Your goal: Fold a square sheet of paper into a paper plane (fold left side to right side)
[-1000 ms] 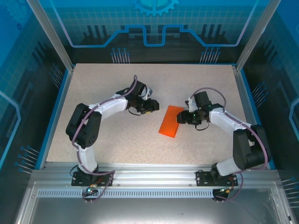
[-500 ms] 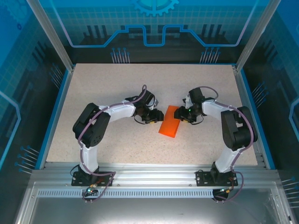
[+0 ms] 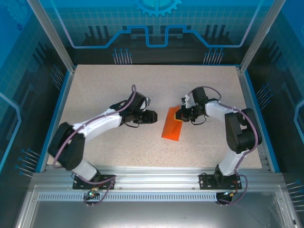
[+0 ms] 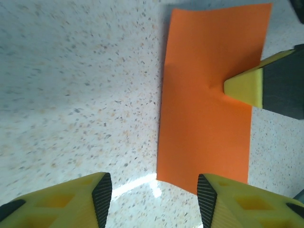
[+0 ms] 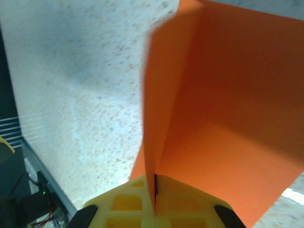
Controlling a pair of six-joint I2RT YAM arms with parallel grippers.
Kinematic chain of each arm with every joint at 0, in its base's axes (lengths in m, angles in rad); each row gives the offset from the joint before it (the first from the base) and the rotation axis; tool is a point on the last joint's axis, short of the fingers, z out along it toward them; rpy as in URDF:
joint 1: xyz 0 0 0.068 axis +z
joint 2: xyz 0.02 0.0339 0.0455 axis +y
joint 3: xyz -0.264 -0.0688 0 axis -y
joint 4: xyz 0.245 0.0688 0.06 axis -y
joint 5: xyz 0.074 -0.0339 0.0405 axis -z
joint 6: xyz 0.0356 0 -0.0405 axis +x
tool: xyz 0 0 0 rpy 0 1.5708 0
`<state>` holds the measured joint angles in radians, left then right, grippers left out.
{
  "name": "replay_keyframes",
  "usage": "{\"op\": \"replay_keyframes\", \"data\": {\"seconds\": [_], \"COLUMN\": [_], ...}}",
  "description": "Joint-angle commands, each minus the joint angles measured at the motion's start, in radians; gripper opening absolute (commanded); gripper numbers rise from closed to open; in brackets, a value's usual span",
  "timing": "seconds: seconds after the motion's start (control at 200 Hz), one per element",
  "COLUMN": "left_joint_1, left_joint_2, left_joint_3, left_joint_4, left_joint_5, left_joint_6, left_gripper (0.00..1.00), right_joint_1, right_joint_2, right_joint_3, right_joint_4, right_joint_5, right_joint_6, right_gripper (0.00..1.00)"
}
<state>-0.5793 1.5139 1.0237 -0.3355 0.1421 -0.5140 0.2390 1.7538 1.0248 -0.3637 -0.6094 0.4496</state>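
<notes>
The square sheet of paper (image 3: 172,124) lies on the table as a narrow orange rectangle, long side running near to far. My right gripper (image 3: 181,115) is at its far right edge, shut on a raised flap of the paper (image 5: 223,118). That flap runs up into the closed jaws (image 5: 154,190). In the left wrist view a yellow right fingertip (image 4: 244,88) meets the paper (image 4: 209,95) at a small pucker. My left gripper (image 3: 153,116) stands open just left of the sheet, its jaws (image 4: 154,190) holding nothing, near the sheet's corner.
The speckled tabletop (image 3: 104,85) is bare around the paper. Blue rails (image 3: 61,102) border it left and right, an aluminium frame (image 3: 152,178) runs along the near edge, and the right arm's elbow (image 3: 240,126) stands right of the sheet.
The right gripper has closed on the paper's edge and lifted a flap. The left arm has drawn back to the left, off the sheet, still open.
</notes>
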Motion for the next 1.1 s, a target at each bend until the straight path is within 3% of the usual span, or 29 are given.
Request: {"op": "replay_keyframes", "data": {"seconds": [0.0,0.27,0.51,0.745,1.025,1.095], "left_joint_1": [-0.006,-0.02,-0.117,-0.282,-0.461,-0.489], "left_joint_2": [-0.12,-0.329,-0.318,-0.172,0.107,0.166], "left_joint_3": [-0.07,-0.192,-0.2,-0.143,0.078,0.137], "left_joint_4": [-0.038,0.0,0.049,0.11,0.036,0.003], "left_joint_5": [-0.096,-0.119,-0.129,-0.211,-0.372,-0.406], "left_joint_6": [0.075,0.124,0.164,0.148,0.138,0.133], "left_gripper": [0.56,0.6,0.61,0.63,0.67,0.68], "right_joint_1": [0.019,0.033,0.062,0.05,0.031,0.029], "right_joint_2": [-0.039,-0.045,0.04,0.065,0.071,0.07], "right_joint_3": [0.033,0.025,0.107,0.106,0.107,0.112], "right_joint_4": [-0.087,-0.078,-0.119,-0.137,-0.158,-0.172], "right_joint_5": [-0.135,-0.162,-0.126,-0.076,-0.073,-0.066], "right_joint_6": [-0.072,-0.05,-0.061,-0.036,-0.043,-0.053], "right_gripper": [0.0,0.01,0.02,0.04,0.06,0.11]}}
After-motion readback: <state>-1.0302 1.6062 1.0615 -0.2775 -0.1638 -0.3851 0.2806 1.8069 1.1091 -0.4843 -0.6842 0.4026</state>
